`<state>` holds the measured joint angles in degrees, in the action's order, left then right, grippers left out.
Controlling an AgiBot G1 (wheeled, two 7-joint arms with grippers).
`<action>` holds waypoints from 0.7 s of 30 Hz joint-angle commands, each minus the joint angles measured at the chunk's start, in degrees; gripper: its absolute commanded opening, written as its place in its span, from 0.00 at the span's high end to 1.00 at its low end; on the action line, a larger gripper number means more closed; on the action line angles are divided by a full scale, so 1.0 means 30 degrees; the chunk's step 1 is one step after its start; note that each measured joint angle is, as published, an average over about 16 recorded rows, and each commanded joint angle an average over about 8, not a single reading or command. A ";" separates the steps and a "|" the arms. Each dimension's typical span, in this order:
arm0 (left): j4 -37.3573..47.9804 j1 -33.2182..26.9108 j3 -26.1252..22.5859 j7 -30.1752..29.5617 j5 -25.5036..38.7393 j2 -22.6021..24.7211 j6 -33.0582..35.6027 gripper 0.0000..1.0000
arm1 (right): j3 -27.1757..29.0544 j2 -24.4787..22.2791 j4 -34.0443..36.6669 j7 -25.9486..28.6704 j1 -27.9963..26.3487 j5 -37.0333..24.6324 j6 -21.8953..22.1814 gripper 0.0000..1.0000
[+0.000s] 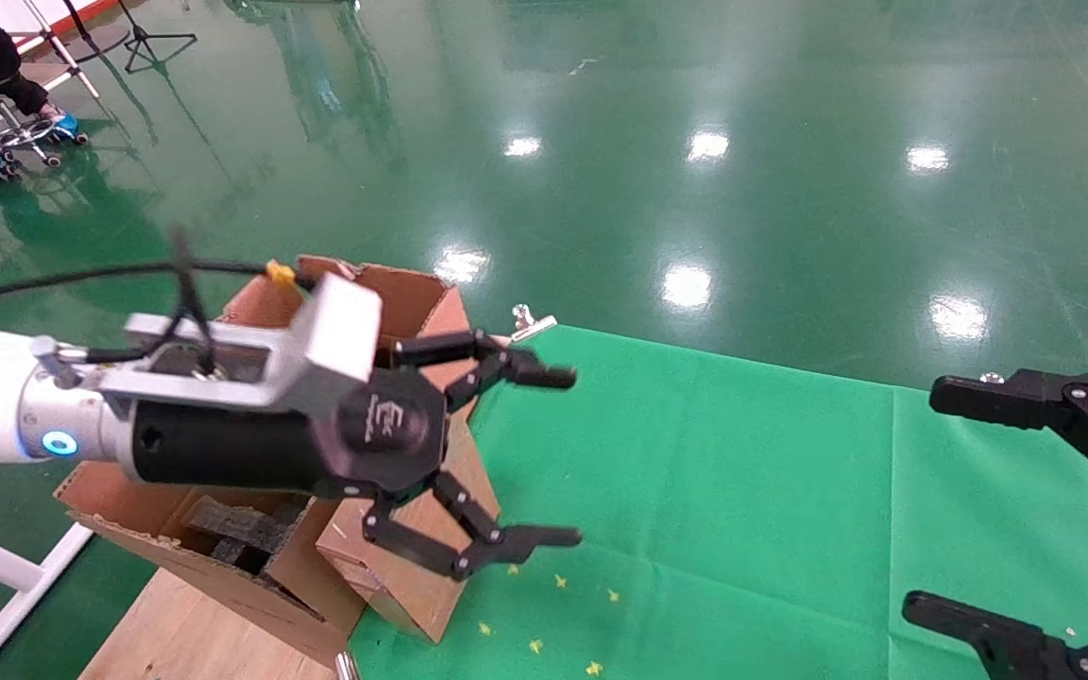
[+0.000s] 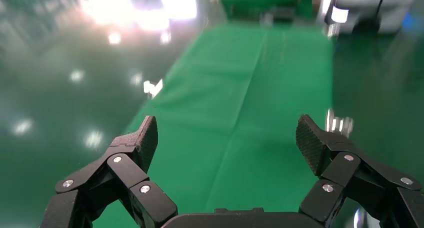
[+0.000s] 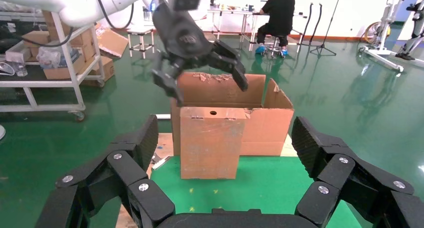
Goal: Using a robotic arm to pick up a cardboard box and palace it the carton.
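Note:
The small brown cardboard box (image 1: 412,576) stands on end at the left edge of the green cloth, right against the side of the large torn carton (image 1: 265,302). It also shows in the right wrist view (image 3: 207,143), with the carton (image 3: 265,120) behind it. My left gripper (image 1: 565,458), with the silver module, hangs open and empty above the box and carton; it shows in the right wrist view (image 3: 207,88) too. The left wrist view shows only its open gripper (image 2: 226,138) over green cloth. My right gripper (image 1: 931,501) is open and empty at the far right (image 3: 226,138).
Black foam blocks (image 1: 242,534) lie inside the carton. The carton rests on a wooden board (image 1: 195,633) beside the green cloth (image 1: 742,491). A metal clip (image 1: 530,323) holds the cloth's far corner. A seated person (image 3: 277,13) and a shelving cart (image 3: 45,53) are farther off.

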<state>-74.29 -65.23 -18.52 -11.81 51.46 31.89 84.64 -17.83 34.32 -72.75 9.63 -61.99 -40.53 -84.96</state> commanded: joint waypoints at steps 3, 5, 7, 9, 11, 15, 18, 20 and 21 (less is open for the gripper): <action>-0.0161 -0.0554 -0.0365 -0.0226 0.1247 -0.0377 -0.0070 0.00 | 0.0001 -0.0001 0.0003 -0.0001 0.0001 0.0000 0.0001 1.00; -0.0288 -0.0709 -0.0458 -0.0231 0.1605 -0.0528 -0.0056 0.00 | 0.0002 -0.0001 0.0005 -0.0002 0.0001 -0.0002 0.0001 1.00; -0.0419 -0.0917 -0.0583 -0.0342 0.2252 -0.0700 -0.0188 0.00 | 0.0001 -0.0001 0.0006 -0.0003 0.0001 -0.0002 0.0002 1.00; -0.0619 -0.1236 -0.0794 -0.0622 0.3258 -0.0934 -0.0448 0.00 | 0.0001 -0.0001 0.0008 -0.0004 0.0001 -0.0002 0.0002 1.00; -0.0787 -0.1668 -0.1119 -0.1253 0.4630 -0.1144 -0.0797 0.00 | 0.0000 -0.0001 0.0009 -0.0005 0.0000 -0.0002 0.0001 1.00; -0.0985 -0.2912 -0.2117 -0.3877 0.8211 -0.1256 -0.1500 0.00 | -0.0003 -0.0001 0.0011 -0.0006 -0.0002 0.0000 0.0001 1.00; -0.1017 -0.3925 -0.2870 -0.6771 1.0710 -0.1105 -0.1720 0.00 | -0.0005 -0.0002 0.0011 -0.0007 -0.0002 0.0001 0.0002 1.00; -0.1038 -0.4557 -0.3262 -0.8831 1.2058 -0.0909 -0.1727 0.00 | -0.0006 -0.0003 0.0011 -0.0008 -0.0003 0.0002 0.0002 1.00; -0.1051 -0.4844 -0.3430 -0.9860 1.2633 -0.0805 -0.1687 0.00 | -0.0007 -0.0003 0.0011 -0.0008 -0.0003 0.0002 0.0002 1.00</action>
<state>-77.48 -79.22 -28.42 -40.98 87.81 29.68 80.17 -17.85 34.31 -72.72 9.60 -62.00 -40.53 -84.95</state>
